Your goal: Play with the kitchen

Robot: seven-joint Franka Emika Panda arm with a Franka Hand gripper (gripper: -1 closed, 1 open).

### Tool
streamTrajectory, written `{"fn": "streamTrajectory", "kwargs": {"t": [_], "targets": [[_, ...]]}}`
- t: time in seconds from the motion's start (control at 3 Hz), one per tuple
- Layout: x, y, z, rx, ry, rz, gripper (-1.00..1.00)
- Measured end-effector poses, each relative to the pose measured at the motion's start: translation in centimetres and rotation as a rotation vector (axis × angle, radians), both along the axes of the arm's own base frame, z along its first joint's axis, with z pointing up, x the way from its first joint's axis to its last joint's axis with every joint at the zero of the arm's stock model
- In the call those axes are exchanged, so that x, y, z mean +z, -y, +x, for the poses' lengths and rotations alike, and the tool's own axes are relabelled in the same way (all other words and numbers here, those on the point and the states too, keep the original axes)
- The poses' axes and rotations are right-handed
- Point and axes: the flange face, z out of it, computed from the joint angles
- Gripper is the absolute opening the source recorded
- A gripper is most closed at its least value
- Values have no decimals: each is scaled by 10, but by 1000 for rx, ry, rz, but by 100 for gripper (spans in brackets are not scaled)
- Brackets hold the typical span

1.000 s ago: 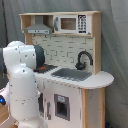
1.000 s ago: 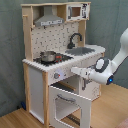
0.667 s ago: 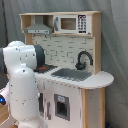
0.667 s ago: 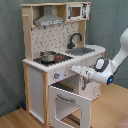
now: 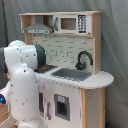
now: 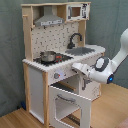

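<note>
Toy kitchen point(image 6: 50, 70) stands against a grey curtain point(image 6: 10, 50) — oven door point(image 6: 67, 102) swung open, small pot point(image 6: 48, 56) on the stovetop. Gripper point(image 6: 81, 75) sits at the counter's front edge, beside the knobs point(image 6: 56, 75) — finger state cannot be determined.

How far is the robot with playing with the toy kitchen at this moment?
Done, it seems: the oven door of the kitchen stands swung open in the second exterior view. In hand: the gripper sits at the front panel, just under the counter edge and above that door; whether it holds anything cannot be told. Left: the pot on the stovetop, the faucet and the microwave look untouched.
</note>
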Motion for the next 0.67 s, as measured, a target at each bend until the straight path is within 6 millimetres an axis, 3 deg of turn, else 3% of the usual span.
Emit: {"fn": "streamTrajectory", "kwargs": {"t": [0.67], "targets": [[2,0,0,-11,-23,233,-100]]}}
